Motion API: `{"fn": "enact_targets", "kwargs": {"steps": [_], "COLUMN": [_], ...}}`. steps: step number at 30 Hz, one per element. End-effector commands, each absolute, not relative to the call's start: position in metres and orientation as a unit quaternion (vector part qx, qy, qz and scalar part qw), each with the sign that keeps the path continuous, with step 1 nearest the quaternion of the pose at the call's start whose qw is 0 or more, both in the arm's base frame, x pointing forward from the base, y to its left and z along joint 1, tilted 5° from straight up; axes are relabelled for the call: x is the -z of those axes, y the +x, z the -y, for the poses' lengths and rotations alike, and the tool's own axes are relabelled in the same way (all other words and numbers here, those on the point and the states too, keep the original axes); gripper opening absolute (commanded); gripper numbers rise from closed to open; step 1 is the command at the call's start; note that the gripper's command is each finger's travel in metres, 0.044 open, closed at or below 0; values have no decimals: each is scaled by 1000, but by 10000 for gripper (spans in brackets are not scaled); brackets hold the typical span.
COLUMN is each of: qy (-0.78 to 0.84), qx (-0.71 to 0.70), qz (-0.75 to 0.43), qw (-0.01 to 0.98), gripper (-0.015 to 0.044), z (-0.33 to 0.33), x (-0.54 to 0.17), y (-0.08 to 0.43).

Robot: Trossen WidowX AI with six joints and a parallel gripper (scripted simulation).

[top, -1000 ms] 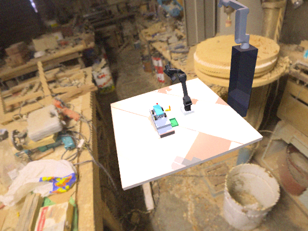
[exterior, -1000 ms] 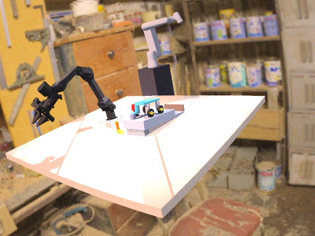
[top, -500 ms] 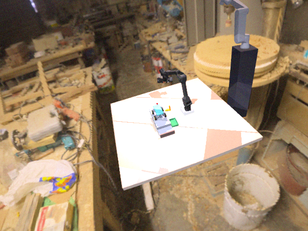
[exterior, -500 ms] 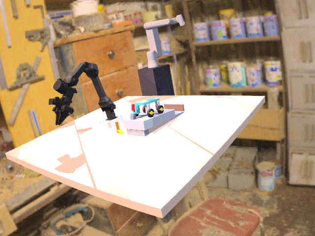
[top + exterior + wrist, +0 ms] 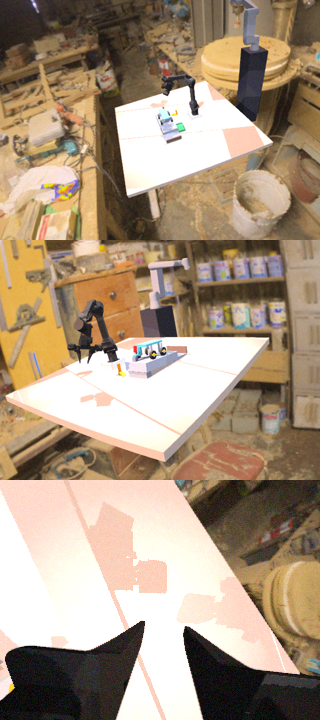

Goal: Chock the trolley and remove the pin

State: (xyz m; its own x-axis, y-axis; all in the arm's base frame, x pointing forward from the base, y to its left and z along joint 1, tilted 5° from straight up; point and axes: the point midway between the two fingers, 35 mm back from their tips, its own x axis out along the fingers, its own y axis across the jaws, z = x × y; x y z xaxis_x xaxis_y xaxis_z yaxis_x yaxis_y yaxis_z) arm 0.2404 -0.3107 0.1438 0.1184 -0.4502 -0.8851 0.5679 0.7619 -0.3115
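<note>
- Your claw (image 5: 164,86) (image 5: 84,363) (image 5: 164,627) has its fingers partly apart, with nothing between them. In the exterior view they point down, above the table (image 5: 193,152) (image 5: 180,395) (image 5: 60,600) and well apart from the trolley.
- Your black arm (image 5: 192,90) (image 5: 102,326) rises from its pale base, bends at the top and reaches out past the pin end of the ramp (image 5: 170,131) (image 5: 162,360).
- You have the trolley (image 5: 164,114) (image 5: 149,343), with its light blue top, standing on the ramp near the uphill end.
- The red-headed pin (image 5: 163,107) (image 5: 134,349) stands at the trolley's uphill end, so you have yet to pull it.
- Your chock (image 5: 174,113) (image 5: 121,373) (image 5: 11,686) sits on the table, apart from the ramp and near its uphill end, orange handle (image 5: 176,111) (image 5: 119,367) up. It touches no wheel; the wrist view gives you only a yellow sliver at its left edge.
- You can see the green tray (image 5: 180,127) on the table beside the ramp, on the side of the arm's base; nothing shows in it from the top view.
- Past the ramp's downhill end you see a brown board (image 5: 173,138) (image 5: 177,349) standing on edge.
</note>
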Motion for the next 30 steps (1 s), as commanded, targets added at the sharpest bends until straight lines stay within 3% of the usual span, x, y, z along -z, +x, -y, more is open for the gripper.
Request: {"fn": "enact_targets", "kwargs": {"steps": [1,13,25,30], "qy": [-21,-241,-417,-435], "qx": [234,-99,-421,-457], "qz": [-622,-675,-589,-570], "qw": [747,690,549,527], "gripper": [190,190,190,190], "z": [276,181,97,88], "x": [-135,-123,-116,-116], "y": [244,239,207,202]}}
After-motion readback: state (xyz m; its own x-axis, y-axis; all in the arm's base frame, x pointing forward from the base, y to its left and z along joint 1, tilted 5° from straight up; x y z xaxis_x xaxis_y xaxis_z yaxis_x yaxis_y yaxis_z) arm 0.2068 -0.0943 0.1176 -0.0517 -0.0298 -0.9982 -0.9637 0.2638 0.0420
